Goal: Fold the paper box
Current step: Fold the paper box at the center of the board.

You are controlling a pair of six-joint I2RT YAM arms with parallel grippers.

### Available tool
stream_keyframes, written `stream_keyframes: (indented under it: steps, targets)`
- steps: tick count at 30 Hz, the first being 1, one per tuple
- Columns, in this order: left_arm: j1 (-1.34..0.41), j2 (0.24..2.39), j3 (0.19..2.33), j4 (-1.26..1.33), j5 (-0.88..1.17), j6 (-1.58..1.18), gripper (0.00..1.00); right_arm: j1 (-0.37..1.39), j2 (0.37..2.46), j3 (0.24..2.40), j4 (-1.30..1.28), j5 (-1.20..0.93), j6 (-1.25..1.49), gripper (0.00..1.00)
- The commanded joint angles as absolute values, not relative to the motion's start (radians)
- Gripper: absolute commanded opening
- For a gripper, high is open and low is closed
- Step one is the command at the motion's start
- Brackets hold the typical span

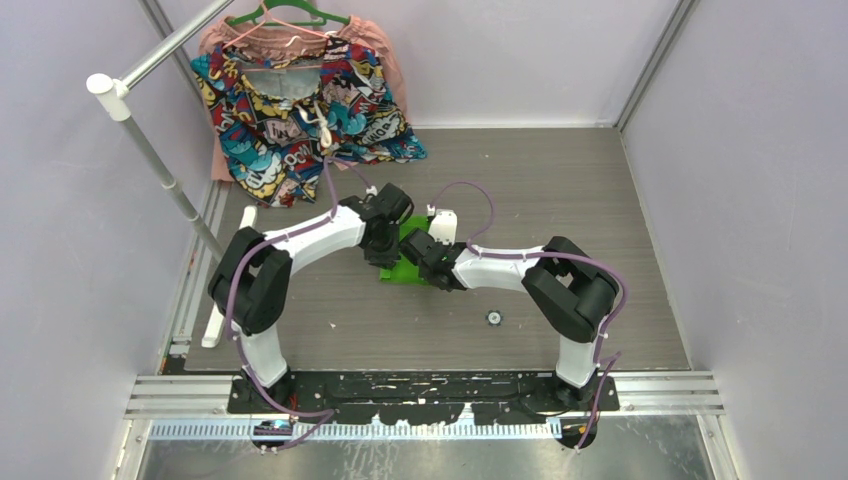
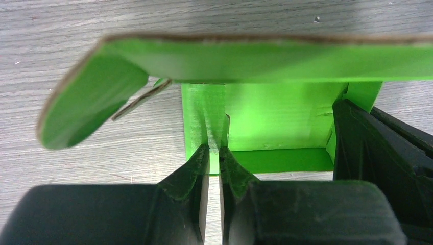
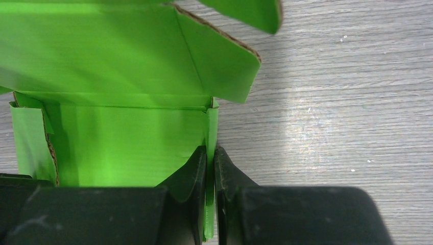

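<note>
So right now I'm holding a bright lime-green, thin-card paper box [image 1: 400, 268] with my right arm. It's sitting in the middle of the grey wood-grain table [image 1: 560, 200], right between my two wrists. My left pincer [image 2: 214, 151] is just above one upright side wall of it, fingers slightly apart with nothing between them. My right pincer [image 3: 210, 151] is pinching the opposite wall, one finger inside the box and one outside, clamped on the edge. The box is sitting there half formed: the floor is lying flat on the table, the side walls are standing up, and a big panel with rounded side flaps is sticking up at the far side. From my left wrist camera I'm seeing the black body of the right pincer poking in at the box's right side. At the back left a colourful comic-print garment [image 1: 300, 110] is hanging on a green hanger [image 1: 290, 15], well apart from the box, and a small round thing [image 1: 493, 318] is lying on the table near my right arm
</note>
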State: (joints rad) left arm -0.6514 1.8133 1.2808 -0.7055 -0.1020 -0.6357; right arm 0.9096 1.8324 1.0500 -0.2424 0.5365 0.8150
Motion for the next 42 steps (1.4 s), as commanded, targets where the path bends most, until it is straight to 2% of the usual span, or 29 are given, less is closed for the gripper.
stream_keyframes:
  steps: [1,20,32,42]
  targets:
    - [-0.661,1.844,1.3,-0.747,-0.149,-0.613,0.14,0.911,1.891,1.006,-0.323,0.46,0.825,0.01]
    - [-0.707,1.891,1.352,-0.827,-0.319,-0.605,0.13,0.911,1.896,1.018,-0.33,0.464,0.816,0.01]
    - [-0.718,1.857,1.354,-0.801,-0.3,-0.609,0.13,0.912,1.898,1.014,-0.327,0.463,0.82,0.01]
    - [-0.718,1.782,1.335,-0.782,-0.299,-0.604,0.29,0.911,1.899,1.004,-0.315,0.457,0.824,0.01]
